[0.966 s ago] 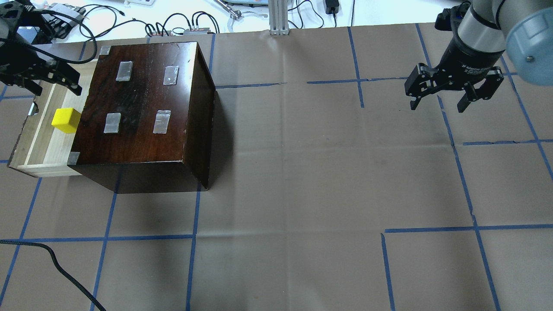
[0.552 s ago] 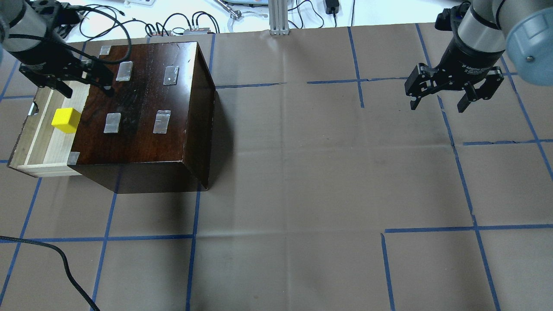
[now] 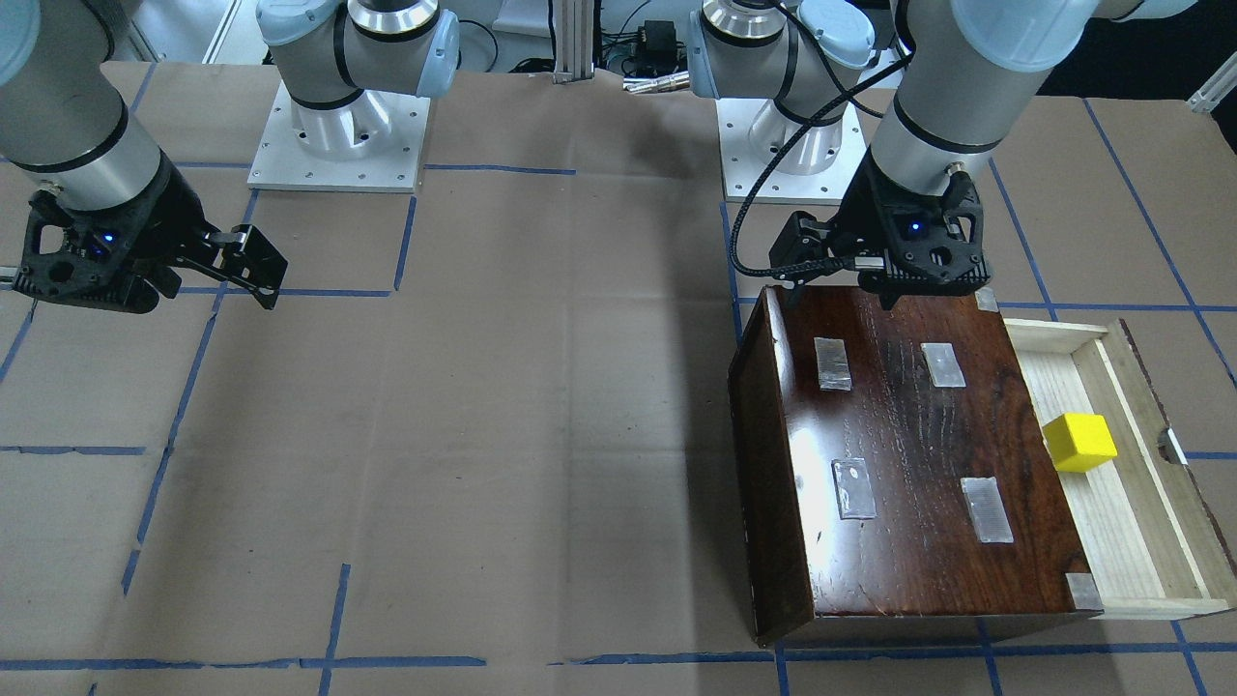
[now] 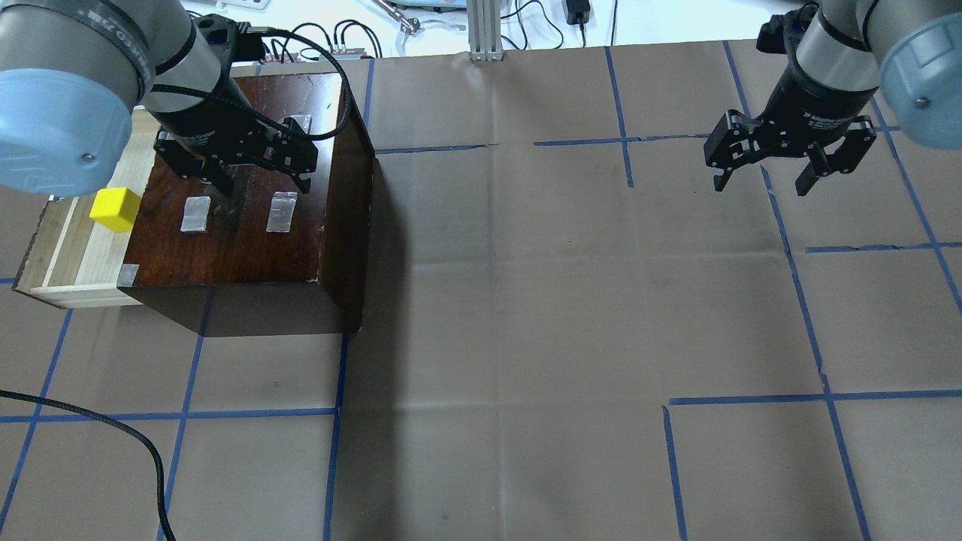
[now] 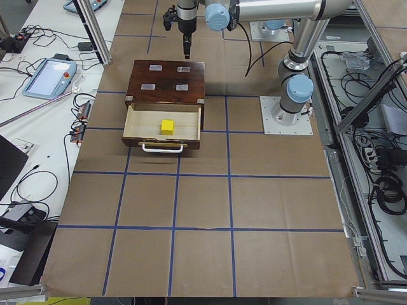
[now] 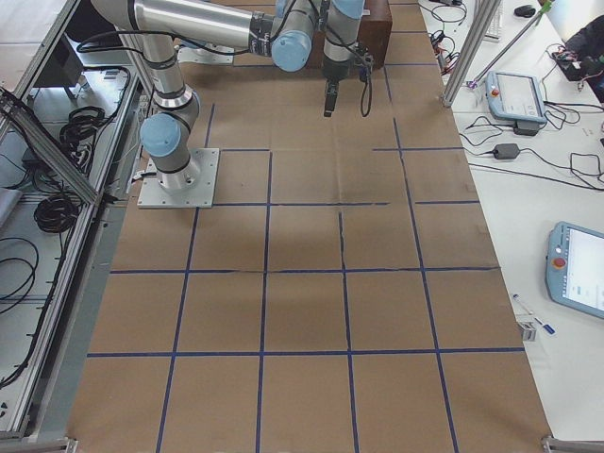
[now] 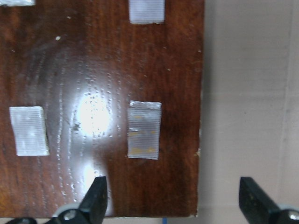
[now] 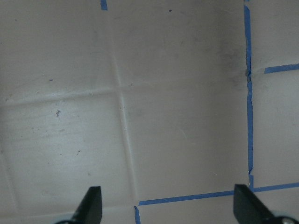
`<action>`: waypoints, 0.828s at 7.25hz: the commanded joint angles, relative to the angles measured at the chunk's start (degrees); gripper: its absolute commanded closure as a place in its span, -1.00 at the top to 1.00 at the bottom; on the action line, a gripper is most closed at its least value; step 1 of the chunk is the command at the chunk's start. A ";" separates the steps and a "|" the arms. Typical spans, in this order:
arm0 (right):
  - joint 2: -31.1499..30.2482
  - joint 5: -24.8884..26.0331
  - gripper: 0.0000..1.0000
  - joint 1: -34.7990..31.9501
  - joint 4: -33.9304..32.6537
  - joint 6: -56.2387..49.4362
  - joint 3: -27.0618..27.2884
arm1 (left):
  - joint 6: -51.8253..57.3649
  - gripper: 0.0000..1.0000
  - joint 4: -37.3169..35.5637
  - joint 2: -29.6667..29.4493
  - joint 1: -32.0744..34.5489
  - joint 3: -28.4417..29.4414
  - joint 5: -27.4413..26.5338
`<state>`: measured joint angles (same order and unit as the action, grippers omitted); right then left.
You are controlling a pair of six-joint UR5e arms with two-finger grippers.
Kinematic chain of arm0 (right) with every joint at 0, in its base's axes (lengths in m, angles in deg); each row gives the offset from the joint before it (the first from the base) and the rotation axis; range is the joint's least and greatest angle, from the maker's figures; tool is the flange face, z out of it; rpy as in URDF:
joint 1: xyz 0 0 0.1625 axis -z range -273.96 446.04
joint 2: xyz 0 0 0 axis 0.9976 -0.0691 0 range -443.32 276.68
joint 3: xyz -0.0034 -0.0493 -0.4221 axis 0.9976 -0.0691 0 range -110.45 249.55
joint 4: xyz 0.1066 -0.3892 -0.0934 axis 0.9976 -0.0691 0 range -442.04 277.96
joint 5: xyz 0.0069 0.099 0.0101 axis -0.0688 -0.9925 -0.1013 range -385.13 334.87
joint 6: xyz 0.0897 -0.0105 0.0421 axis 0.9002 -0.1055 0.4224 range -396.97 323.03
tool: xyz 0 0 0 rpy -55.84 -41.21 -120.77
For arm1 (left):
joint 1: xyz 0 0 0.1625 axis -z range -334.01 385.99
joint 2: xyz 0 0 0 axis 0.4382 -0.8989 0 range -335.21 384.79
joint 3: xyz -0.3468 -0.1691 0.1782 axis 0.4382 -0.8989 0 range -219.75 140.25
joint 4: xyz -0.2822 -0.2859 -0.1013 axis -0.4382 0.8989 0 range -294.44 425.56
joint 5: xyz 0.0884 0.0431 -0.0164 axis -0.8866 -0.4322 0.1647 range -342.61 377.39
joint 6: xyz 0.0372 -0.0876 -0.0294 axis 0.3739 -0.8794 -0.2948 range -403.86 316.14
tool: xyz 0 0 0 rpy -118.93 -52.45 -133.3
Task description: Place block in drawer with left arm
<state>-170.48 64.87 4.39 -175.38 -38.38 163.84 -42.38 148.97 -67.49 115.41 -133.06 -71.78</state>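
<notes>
The yellow block point(image 4: 115, 209) lies in the open drawer point(image 4: 68, 263), which sticks out of the dark cabinet point(image 4: 240, 240) on its left side. The block also shows in the front view point(image 3: 1079, 443) and the left side view point(image 5: 167, 126). My left gripper point(image 4: 261, 178) is open and empty, hovering over the cabinet top, to the right of the block. In the left wrist view point(image 7: 173, 200) it looks down on tape patches point(image 7: 144, 129) near the cabinet's edge. My right gripper point(image 4: 760, 182) is open and empty above bare table at the far right, as the right wrist view point(image 8: 169, 203) shows.
Cables point(image 4: 316, 45) and an aluminium post point(image 4: 485, 30) line the table's back edge. A black cable point(image 4: 113, 436) of the left arm hangs at the front left. Blue tape lines point(image 4: 804, 300) grid the brown table cover. The arm bases point(image 3: 338, 126) stand at the robot's side.
My left arm has swung right, from over the drawer's back corner to above the cabinet top, gripper still open. The block stays in the drawer. The right arm has not moved.
</notes>
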 commanded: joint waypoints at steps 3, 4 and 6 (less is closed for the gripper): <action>-0.03 0.00 1.00 0.00 0.00 0.01 0.02 | 0.46 0.98 0.87 0.78 0.31 -1.26 -0.03; -0.03 0.00 1.00 0.00 0.00 0.01 0.02 | 0.46 0.98 1.74 0.69 0.31 -1.26 -0.12; -0.03 0.00 1.00 0.00 0.00 0.01 0.02 | 0.46 0.98 2.02 0.61 0.31 -1.26 -0.21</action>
<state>-170.50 64.87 4.39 -175.38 -38.41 163.85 -41.93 150.76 -66.81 115.73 -134.30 -71.92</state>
